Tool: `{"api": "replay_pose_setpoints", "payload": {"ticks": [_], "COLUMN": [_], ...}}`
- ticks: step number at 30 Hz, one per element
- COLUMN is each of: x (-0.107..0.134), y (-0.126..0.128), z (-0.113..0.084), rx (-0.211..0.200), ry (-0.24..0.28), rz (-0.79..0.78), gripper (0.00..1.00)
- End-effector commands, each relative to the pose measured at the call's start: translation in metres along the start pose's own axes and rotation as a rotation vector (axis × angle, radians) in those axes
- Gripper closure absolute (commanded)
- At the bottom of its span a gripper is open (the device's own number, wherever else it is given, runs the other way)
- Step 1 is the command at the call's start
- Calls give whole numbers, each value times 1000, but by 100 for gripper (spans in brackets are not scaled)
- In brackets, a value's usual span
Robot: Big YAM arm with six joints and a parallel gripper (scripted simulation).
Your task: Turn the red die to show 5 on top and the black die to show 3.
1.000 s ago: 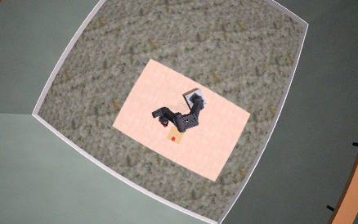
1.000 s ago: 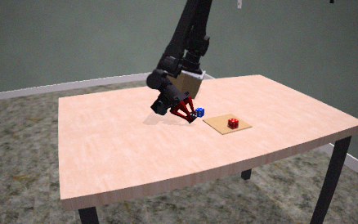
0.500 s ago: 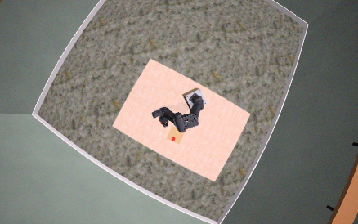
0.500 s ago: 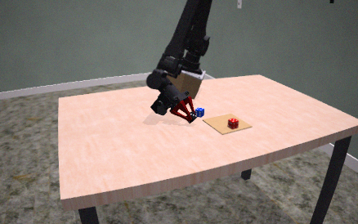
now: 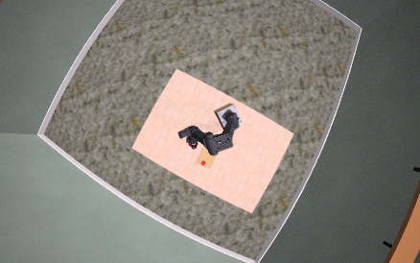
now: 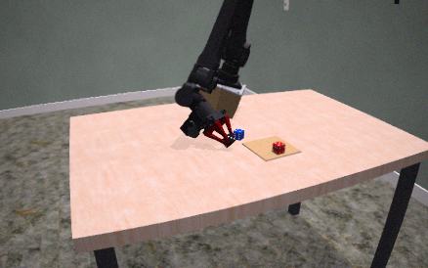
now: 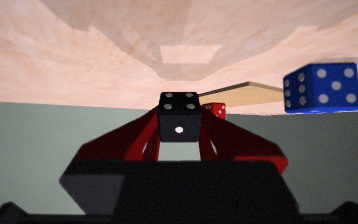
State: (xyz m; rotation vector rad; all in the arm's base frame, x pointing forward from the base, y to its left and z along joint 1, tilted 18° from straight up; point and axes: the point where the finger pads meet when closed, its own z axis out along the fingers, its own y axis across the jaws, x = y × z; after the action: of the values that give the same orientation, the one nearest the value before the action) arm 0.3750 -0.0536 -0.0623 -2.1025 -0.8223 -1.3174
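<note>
black die [image 7: 179, 118]: sides against claw [image 6: 230, 142] [image 7: 179, 117] covered | blue die [image 7: 321, 88]: cut by wrist view's right edge | red die [image 7: 216, 110]: partly behind claw, wrist view; top-view pips too small

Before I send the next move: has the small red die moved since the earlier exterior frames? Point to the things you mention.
No. The small red die [image 5: 203, 163] [image 6: 278, 148] [image 7: 217, 110] sits on the same part of the flat tan mat [image 5: 205, 157] [image 6: 262, 150] [image 7: 250, 95] in the exterior view, toward the side away from the hand [image 6: 230, 143] [image 7: 179, 111].
</note>
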Motion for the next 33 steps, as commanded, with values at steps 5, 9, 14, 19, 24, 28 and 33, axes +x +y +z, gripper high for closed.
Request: {"api": "replay_pose_setpoints", "payload": {"ticks": [5,9,14,19,24,28,33], "x": [4,-1,-1,-5,-7,-7,-6], "y": [2,0,0,0,1,2,2], "z": [4,6,7,9,11,12,12], "rx": [1,6,5,5,5,3,1], "ry": [1,-1,0,-1,-1,0,1], "rz": [-21,-7,-9,-7,-8,-13,-16], "gripper": [75,75,75,75,75,75,75]}}
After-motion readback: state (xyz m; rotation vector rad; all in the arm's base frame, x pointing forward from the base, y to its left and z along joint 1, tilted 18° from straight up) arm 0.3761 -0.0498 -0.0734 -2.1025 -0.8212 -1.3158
